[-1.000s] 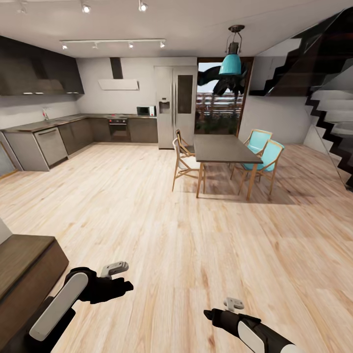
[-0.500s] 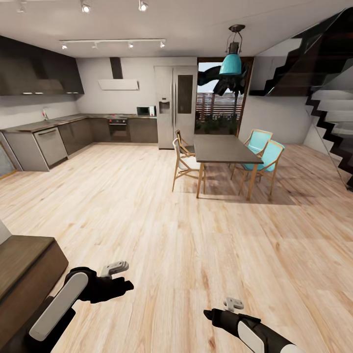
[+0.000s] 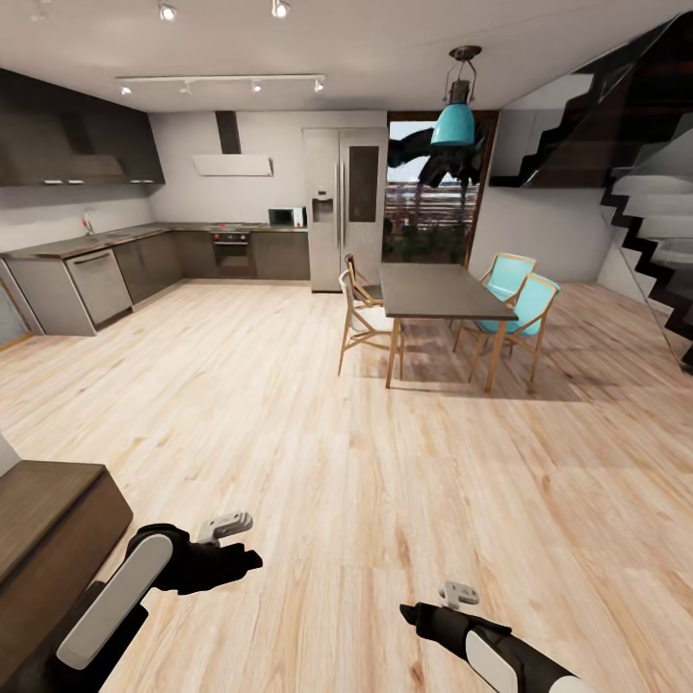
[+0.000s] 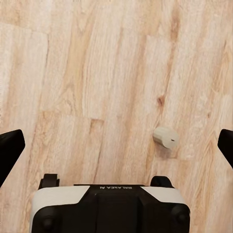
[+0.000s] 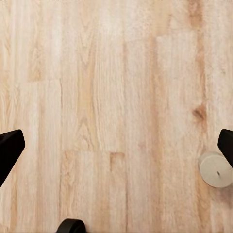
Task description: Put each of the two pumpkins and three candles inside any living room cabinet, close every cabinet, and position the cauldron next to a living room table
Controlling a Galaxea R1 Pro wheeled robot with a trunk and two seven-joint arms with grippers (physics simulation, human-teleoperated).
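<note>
From the head view, the robot is facing an open kitchen and a dining table [image 3: 438, 289] across bare wooden floor [image 3: 289, 404]; both arms are hanging low, a dark wooden unit [image 3: 48, 510] lying nearest the left tool [image 3: 236, 544].

Left wrist view: the left tool is gaping wide, empty, over floorboards.

Right wrist view: the right tool [image 5: 116, 145] is likewise spread, holding nothing. Pumpkins and candles are not in sight, so their direction cannot be judged.

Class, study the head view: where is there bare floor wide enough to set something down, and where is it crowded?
The widest bare patch is the wood floor between the kitchen counter, the dining table and the two grippers near the bottom edge. It is crowded around the table, ringed by chairs, and tight by the staircase at right.
</note>
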